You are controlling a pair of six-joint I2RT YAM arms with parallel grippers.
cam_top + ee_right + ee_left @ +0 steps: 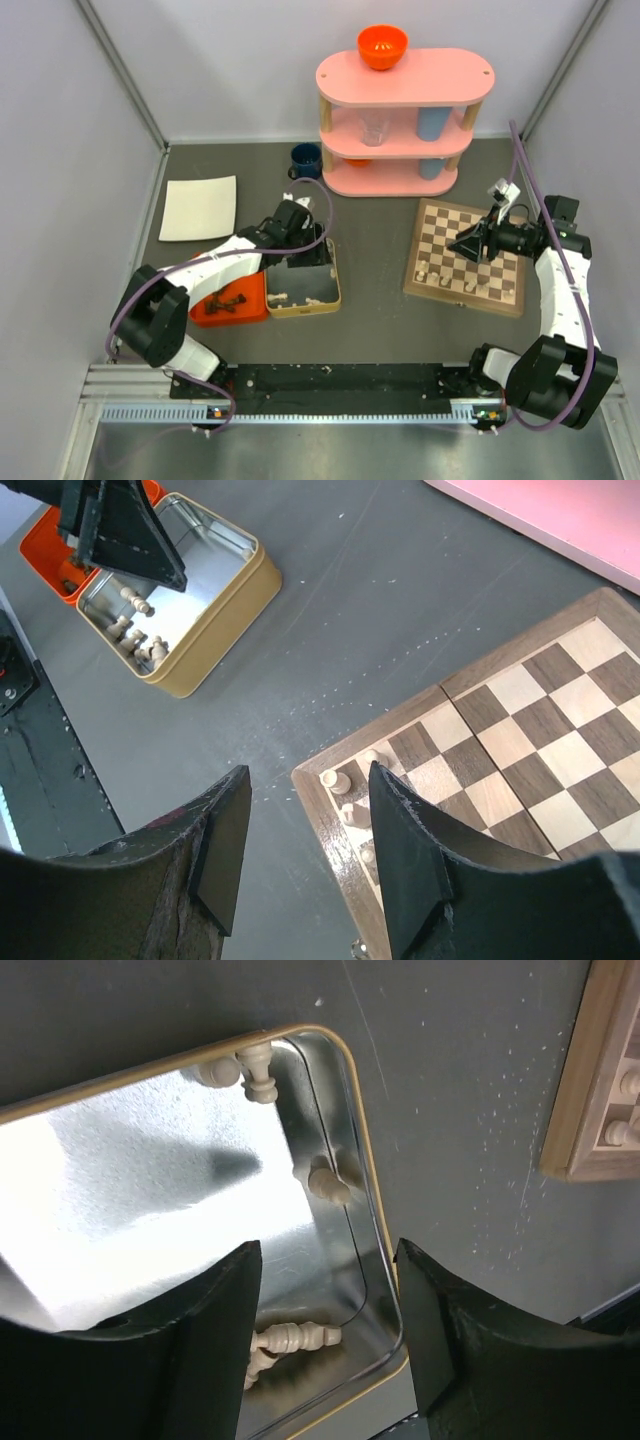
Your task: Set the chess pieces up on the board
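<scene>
We found the left gripper [328,1252] poised over the square silver tin [352,1130], which lay just beside the orange tray [212,312]; its fingers stood apart with nothing between them. Through the gap the left wrist view showed the tin's shiny floor. Pale chess pieces [292,1337] lay on their sides in that tin: a pair at one corner, one against the side wall [326,1181] and more at the far corner [256,1068]. The right gripper [308,776] hung above the left half of the chessboard [520,742], with its jaws likewise spread and empty. The chessboard sat on the dark table [375,250] to the right of the tin and well apart from it. A few pale pieces [337,780] stood on the squares along the board's near edge — the rest of the squares in view were bare. Small dark objects [232,300] lay in the orange tray, too small for us to identify.
</scene>
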